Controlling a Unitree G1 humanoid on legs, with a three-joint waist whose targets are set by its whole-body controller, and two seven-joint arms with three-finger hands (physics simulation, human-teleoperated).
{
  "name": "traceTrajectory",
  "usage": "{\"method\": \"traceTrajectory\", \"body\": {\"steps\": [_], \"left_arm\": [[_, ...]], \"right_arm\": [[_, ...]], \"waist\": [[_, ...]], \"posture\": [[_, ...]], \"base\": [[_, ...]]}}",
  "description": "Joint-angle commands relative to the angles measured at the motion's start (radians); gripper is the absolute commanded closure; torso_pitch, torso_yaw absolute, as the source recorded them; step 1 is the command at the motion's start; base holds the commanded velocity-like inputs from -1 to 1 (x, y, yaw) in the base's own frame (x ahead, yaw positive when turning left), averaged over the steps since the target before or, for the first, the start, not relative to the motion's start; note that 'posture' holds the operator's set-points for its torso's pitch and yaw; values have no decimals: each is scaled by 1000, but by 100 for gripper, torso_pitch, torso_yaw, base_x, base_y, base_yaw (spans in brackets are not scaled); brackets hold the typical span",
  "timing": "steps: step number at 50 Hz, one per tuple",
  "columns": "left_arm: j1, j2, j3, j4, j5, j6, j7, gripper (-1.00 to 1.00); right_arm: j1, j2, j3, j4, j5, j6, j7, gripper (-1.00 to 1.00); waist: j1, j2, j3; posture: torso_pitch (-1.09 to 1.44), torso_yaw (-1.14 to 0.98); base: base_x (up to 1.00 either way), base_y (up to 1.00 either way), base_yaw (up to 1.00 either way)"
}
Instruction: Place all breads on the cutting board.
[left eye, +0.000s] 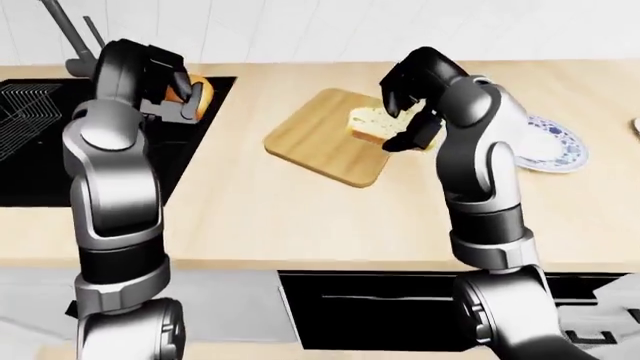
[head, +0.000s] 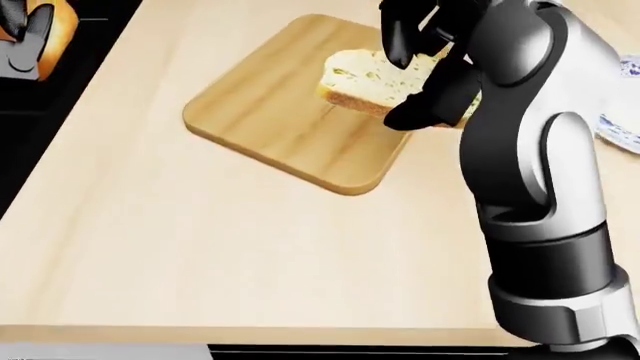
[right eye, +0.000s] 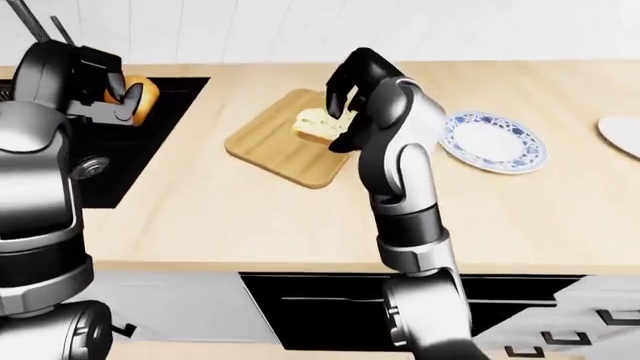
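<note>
No readable writing anywhere. Right robot hand (head: 425, 71) has black fingers clamped on a pale, porous bread slice (head: 365, 79) at the rectangular light-wood cutting board's (head: 270, 120) right edge. Left robot hand (left eye: 170, 90) grips a golden-crusted bread roll (left eye: 200, 96) over the black sink (left eye: 30, 150). Smooth wooden countertop (head: 200, 255); blue-patterned plate (right eye: 492, 141) right.

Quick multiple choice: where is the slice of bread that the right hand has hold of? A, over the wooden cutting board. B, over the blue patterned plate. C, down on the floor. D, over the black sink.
A: the bread slice sits over the right part of the cutting board, with the right hand gripping its right end, well clear of the plate.
</note>
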Motion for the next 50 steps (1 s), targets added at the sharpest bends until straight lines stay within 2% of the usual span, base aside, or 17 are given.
{"method": "traceTrajectory", "body": {"steps": [1, 4, 6, 7, 8, 9, 12, 15, 23, 25, 26, 27, 31, 33, 36, 37, 50], "left_arm": [[-48, 9, -6, -50, 6, -25, 1, 100], [-54, 9, -9, -47, 9, -26, -3, 100], [-56, 8, -10, -48, 12, -24, -7, 100], [-56, 8, -10, -49, 13, -24, -8, 100], [-56, 8, -10, -50, 15, -24, -10, 100], [-54, 8, -11, -49, 17, -25, -11, 100], [-53, 7, -11, -46, 20, -25, -15, 100], [-55, 5, -11, -47, 23, -25, -19, 100], [-54, -1, -10, -45, 26, -31, -15, 100], [-54, -1, -9, -43, 24, -34, -14, 100], [-55, -1, -8, -41, 24, -35, -13, 100], [-55, 0, -9, -44, 24, -33, -14, 100], [-54, 3, -8, -52, 25, -29, -19, 100], [-56, 3, -10, -58, 27, -23, -22, 100], [-59, 2, -11, -56, 29, -24, -22, 100], [-57, 1, -12, -59, 29, -24, -23, 100], [-21, -46, -42, -99, 52, -44, -42, 100]], "right_arm": [[-49, -25, -29, -39, -13, -5, -17, 100], [-54, -30, -29, -40, -18, -4, -16, 100], [-56, -30, -30, -41, -18, -3, -16, 100], [-56, -31, -31, -39, -18, -5, -20, 100], [-55, -31, -32, -39, -17, -5, -22, 100], [-54, -32, -31, -41, -18, -4, -19, 100], [-57, -32, -30, -45, -21, 4, -10, 100], [-68, -33, -37, -31, -16, -9, -42, 100], [-70, -33, -35, -29, -3, -6, -53, 100], [-69, -31, -35, -29, -1, 0, -53, 100], [-68, -31, -34, -26, 0, 2, -53, 100], [-64, -32, -32, -29, -1, 3, -50, 100], [-67, -29, -30, -36, -4, 11, -47, 100], [-80, -31, -34, -29, 6, -5, -68, 100], [-80, -30, -31, -31, 7, -2, -65, 100], [-79, -29, -32, -31, 10, -4, -67, 100], [-109, -39, -33, -31, 18, -10, -70, 100]], "waist": [[-14, 7, -46], [-5, -37, -34], [3, -90, -41], [1, -53, -45], [-1, -55, -80], [-13, -49, -85], [-22, -21, -89], [-13, 57, -78], [-24, -20, -77], [-22, -19, -75], [-20, -13, -97], [-38, 5, -90], [-33, 5, -90], [-1, -13, -67], [-4, -68, -79], [-4, -36, -67], [-24, -19, -68]], "posture": [[0, 0], [0, 0], [0, 0], [0, 0], [0, 0], [0, 0], [0, 0], [0, 0], [0, 0], [0, 0], [0, 0], [0, 0], [0, 0], [0, 0], [0, 0], [0, 0], [0, 0]], "base": [[0, 0, 0], [0, 0, 0], [0, 0, 0], [0, 0, 0], [0, -5, 0], [0, 0, -24], [0, 0, -66], [0, 0, -66], [0, 0, 0], [0, 0, 0], [0, -22, 0], [0, 0, -62], [0, 0, -98], [0, 0, -36], [0, 0, 0], [0, 0, 0], [0, 0, 0]]}}
